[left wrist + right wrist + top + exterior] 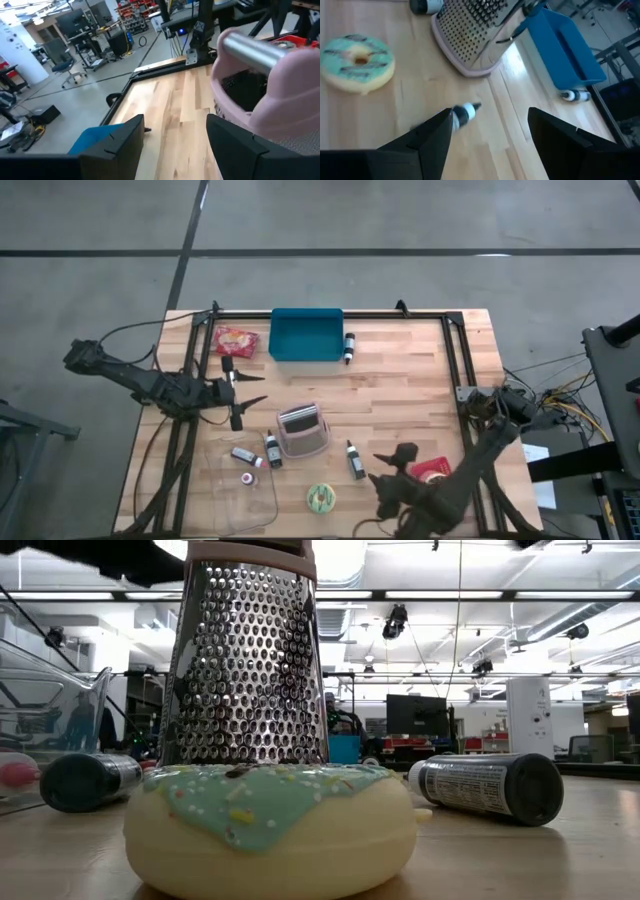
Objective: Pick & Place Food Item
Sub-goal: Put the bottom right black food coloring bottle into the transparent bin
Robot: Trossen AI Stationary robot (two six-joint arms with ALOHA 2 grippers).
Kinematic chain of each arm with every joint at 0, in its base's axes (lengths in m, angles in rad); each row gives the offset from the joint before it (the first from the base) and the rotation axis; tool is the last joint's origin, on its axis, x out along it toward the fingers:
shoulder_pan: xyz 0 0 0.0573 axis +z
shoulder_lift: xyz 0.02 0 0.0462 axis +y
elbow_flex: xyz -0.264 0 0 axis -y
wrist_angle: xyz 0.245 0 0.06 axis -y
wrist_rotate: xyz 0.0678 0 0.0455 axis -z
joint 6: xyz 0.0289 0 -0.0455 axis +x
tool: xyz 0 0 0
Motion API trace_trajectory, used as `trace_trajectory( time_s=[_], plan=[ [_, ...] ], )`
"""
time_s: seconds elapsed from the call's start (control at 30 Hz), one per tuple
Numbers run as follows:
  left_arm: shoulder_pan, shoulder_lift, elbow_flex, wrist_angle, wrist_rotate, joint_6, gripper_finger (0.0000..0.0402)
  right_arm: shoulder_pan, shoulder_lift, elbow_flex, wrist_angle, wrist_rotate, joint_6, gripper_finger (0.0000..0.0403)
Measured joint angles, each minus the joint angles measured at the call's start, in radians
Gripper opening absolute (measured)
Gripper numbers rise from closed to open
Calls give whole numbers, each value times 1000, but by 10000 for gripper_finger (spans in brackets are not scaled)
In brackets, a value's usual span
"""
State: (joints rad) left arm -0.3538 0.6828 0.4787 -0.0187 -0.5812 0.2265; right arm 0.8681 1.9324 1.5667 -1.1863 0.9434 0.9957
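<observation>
Doughnut (270, 825) hides grater (245, 655) base in the low view.

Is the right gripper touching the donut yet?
Apart. The high view shows bare table between the open right gripper and the donut.

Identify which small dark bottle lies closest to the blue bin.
The bottle just off the blue bin's right side; the other bottles lie nearer the grater.

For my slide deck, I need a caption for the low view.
Frosted donut in front of a metal grater, dark bottles lying either side.
</observation>
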Motion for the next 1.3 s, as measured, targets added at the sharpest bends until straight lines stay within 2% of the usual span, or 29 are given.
trace_trajectory(
  time_s=[0.17,0.37,0.6,0.97,1.3],
  plan=[
    [0,-69,-82,25,-4,-48,218,-80,0,-40,121,-39,-72,240],
    [0,-121,-147,25,-4,-90,218,-166,-1,-70,286,-189,-143,236],
    [0,-128,-155,26,-3,-77,218,-272,-2,-134,459,-365,-164,250],
    [0,-131,-154,26,13,-73,218,-361,-40,-150,371,-578,-34,272],
    [0,-131,-154,26,24,-95,218,-413,-39,-213,416,-711,2,273]
  ],
)
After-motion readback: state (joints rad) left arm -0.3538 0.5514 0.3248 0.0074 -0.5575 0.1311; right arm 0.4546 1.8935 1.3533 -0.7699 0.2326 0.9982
